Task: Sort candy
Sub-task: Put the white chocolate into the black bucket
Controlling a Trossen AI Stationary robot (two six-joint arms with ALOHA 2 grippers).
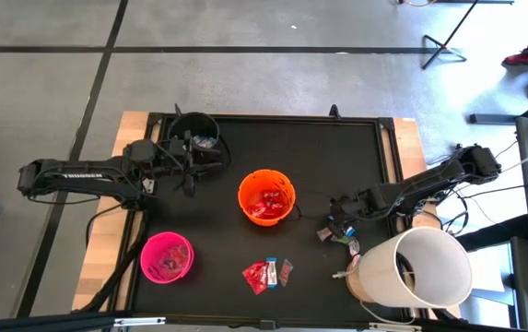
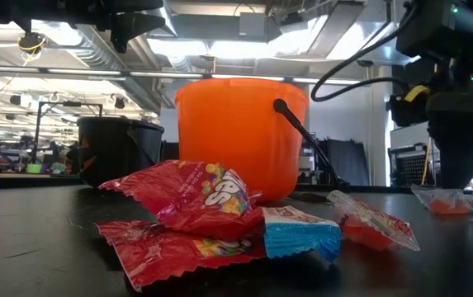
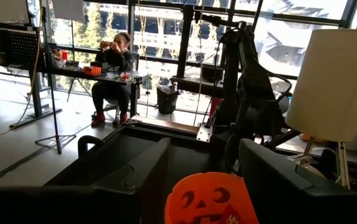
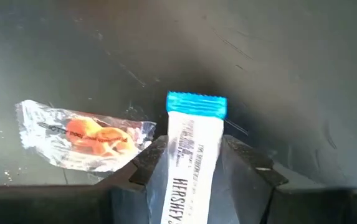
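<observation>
Grips a blue-and-white bar (image 4: 197, 106) in the fingers of the right gripper (image 4: 194, 155), low over the bench (image 1: 291, 138) near its right edge, between the orange bucket (image 1: 266, 196) and a large white lampshade (image 1: 420, 267) at the near right corner. Pinches the bar by its long sides, blue end poking out ahead. Keeps the left gripper (image 1: 194, 152) waiting above the black bucket (image 1: 196, 129) by the far left corner, fingers spread wide with nothing between them.

Could lose the bar on the lift: slick wrapper, narrow hold on the sides only, so likely to slide out or swing down if the squeeze is light. Could also catch the clear packet of orange sweets (image 4: 85, 135) lying just beside the fingers and drag it along or push it toward the edge. Might clip the rim or handle of the orange bucket on the way across if carried low. Might drop it in the wrong bucket, since red wrappers already show inside the orange one.

Leaves more candy to sort: red packets (image 1: 262, 274) with another blue-and-white piece near the middle of the near edge, and a few more pieces around the right gripper. Places the pink bucket (image 1: 166, 256) toward the near left corner.

Shows a dark, matt, scuffed mat over a pale wooden top. Beyond, opens onto a large workshop with tall windows, stands and cables, and a person (image 3: 113, 62) seated at a desk far off.
</observation>
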